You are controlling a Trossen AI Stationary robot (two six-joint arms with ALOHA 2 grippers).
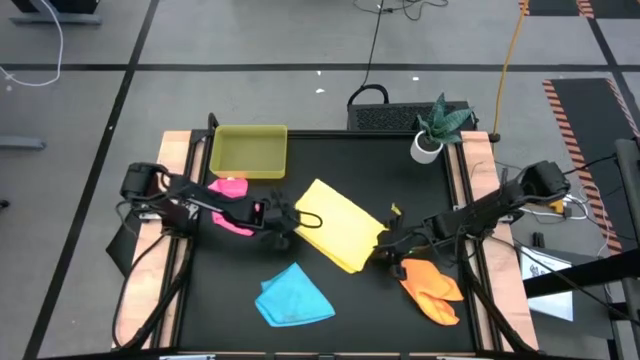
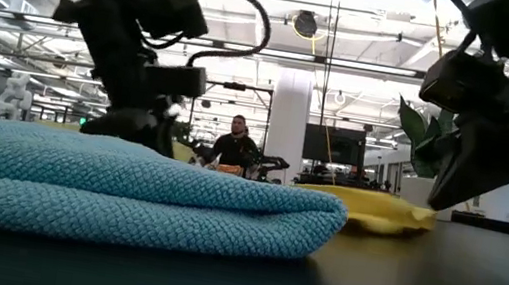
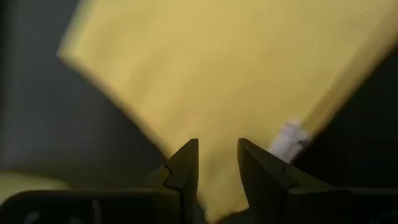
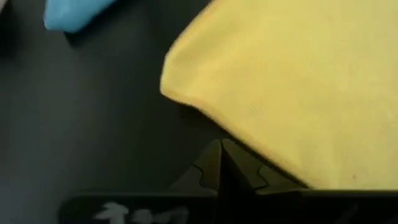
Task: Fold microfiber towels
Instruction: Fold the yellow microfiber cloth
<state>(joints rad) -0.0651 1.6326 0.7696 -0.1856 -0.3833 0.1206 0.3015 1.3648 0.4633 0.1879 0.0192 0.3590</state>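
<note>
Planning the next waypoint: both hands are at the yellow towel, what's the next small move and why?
Probably close the left hand on the towel's edge to start the fold. The left hand is open over one edge of the yellow towel, and the right hand has shut at the opposite corner, though whether it pinches cloth isn't clear.

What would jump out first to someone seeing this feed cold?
Probably the yellow towel in the middle of the black table, reached from both sides: the left tool open at its left corner, the right tool shut on its right end. Next, the bright cloths around it: the sky blue towel toward the front, the orange towel on the right, the pink towel under the left arm.
</note>
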